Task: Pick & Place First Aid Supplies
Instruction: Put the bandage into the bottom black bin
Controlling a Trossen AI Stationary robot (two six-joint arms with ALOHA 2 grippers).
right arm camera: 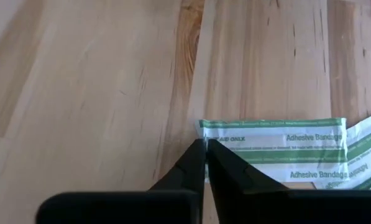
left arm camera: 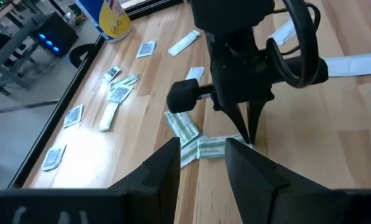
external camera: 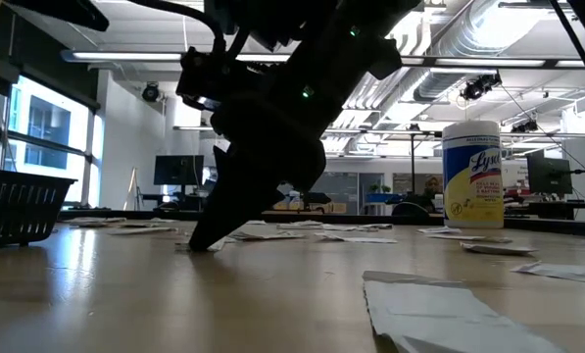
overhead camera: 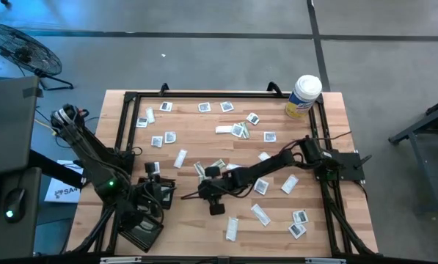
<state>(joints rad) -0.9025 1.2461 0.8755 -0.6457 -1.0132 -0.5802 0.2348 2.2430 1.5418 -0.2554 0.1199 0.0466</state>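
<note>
Small flat first aid packets lie scattered over the wooden table. Near its middle a few green-and-white adhesive bandage packets lie flat together. My right gripper reaches in from the table's right and slants down onto one of them, with its fingers shut at that packet's end. My left gripper hovers open a short way to the left, pointing at the same packets, with nothing between its fingers. My right gripper has its shut fingertips on the short end edge of the green-and-white bandage packet. It comes slanting down from the table's right, across the packet's length. The packet lies flat on the wood. Whether a layer sits between the tips, I cannot tell.
A white canister with a yellow label stands at the far right corner. A black mesh tray sits at the near left, below my left arm. A black frame rail runs around the table. More packets lie near the front right.
</note>
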